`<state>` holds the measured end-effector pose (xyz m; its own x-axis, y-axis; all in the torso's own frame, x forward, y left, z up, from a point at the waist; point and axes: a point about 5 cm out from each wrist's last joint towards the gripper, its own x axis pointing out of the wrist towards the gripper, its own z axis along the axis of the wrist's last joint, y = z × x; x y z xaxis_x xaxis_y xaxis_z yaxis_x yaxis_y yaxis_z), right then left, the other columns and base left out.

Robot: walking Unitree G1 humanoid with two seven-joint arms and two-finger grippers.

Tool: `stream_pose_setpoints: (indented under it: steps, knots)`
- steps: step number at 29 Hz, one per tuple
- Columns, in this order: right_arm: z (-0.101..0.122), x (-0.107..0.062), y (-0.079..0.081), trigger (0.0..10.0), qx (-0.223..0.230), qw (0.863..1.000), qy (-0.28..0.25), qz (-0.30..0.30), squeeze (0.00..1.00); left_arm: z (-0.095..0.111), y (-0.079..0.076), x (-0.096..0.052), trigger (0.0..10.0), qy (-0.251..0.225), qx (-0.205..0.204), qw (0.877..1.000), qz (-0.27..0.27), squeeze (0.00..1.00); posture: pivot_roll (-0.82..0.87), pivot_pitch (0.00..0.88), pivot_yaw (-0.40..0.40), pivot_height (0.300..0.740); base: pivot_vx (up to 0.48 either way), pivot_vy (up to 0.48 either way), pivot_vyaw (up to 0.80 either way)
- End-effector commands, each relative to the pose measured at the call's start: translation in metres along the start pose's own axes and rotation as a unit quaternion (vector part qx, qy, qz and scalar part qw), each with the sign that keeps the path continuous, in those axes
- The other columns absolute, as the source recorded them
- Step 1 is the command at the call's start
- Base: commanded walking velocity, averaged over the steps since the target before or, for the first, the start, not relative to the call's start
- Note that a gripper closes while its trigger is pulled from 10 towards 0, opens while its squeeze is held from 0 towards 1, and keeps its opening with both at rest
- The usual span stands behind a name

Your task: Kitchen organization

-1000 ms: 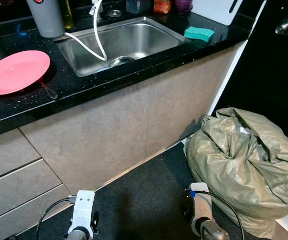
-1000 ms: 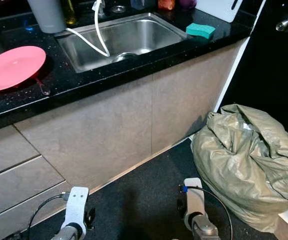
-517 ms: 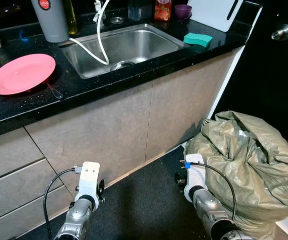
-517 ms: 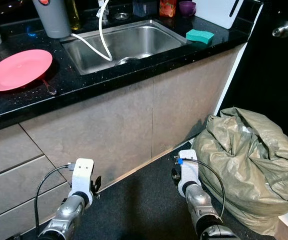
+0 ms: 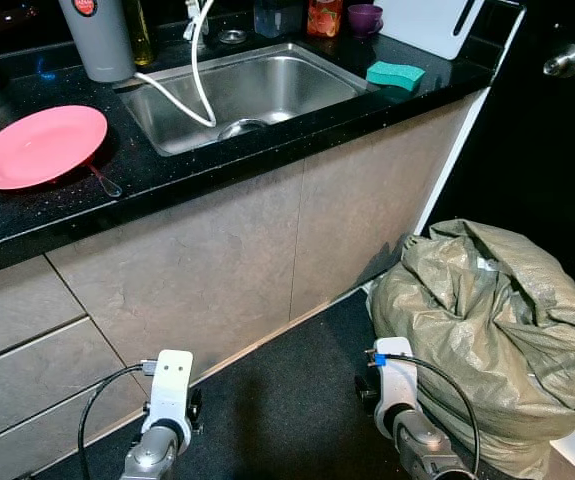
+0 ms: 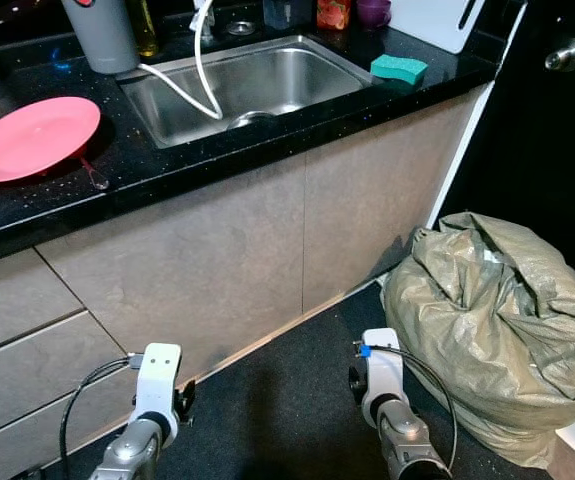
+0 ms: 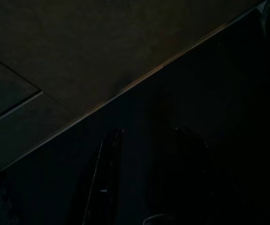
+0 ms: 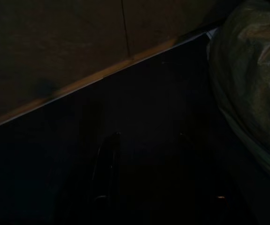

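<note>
Pink plate [image 5: 39, 146] sits upper left on the black table [image 5: 147, 185] beside the sink [image 5: 242, 90], nothing grasped; left tool [image 7: 146, 183] and right tool [image 8: 144, 173] hang low, fingers apart, so approach and raise next.

Speckled black stone countertop [image 5: 217, 160] spans ten to two o'clock above beige slab cabinet fronts [image 5: 207, 270]; dark matte floor [image 5: 287, 400] lies at six.

An olive woven sack [image 5: 487, 340] is slumped on the dark floor [image 5: 287, 410] at four o'clock. A round door knob [image 5: 564, 61] is seen at two o'clock, above the sack.
</note>
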<state>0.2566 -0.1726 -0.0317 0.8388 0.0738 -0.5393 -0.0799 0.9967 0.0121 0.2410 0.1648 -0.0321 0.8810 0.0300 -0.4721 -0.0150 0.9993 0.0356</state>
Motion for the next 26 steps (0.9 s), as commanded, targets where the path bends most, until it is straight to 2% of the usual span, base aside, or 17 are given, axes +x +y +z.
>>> stream_pose_setpoints:
  steps: [1,5,26]
  knots:
    - [-0.0049,-0.0020,0.0008,10.0,0.009,1.000,0.002,-0.004,0.00,-0.0008,-0.0011,-0.0009,10.0,0.000,-0.005,1.000,-0.003,0.00,-0.01,0.098,0.024,0.740,0.000,0.000,0.00]
    - [-0.0056,-0.0018,0.0046,10.0,0.003,1.000,0.004,0.003,0.00,-0.0007,-0.0037,-0.0009,10.0,0.002,0.011,1.000,-0.007,0.00,-0.01,0.099,0.022,0.740,0.000,0.000,0.00]
    - [0.0020,0.0006,0.0073,10.0,-0.006,1.000,-0.010,0.014,0.00,0.0076,-0.0078,0.0006,10.0,-0.011,0.002,1.000,-0.012,0.00,0.00,0.103,0.022,0.740,0.000,0.000,0.00]
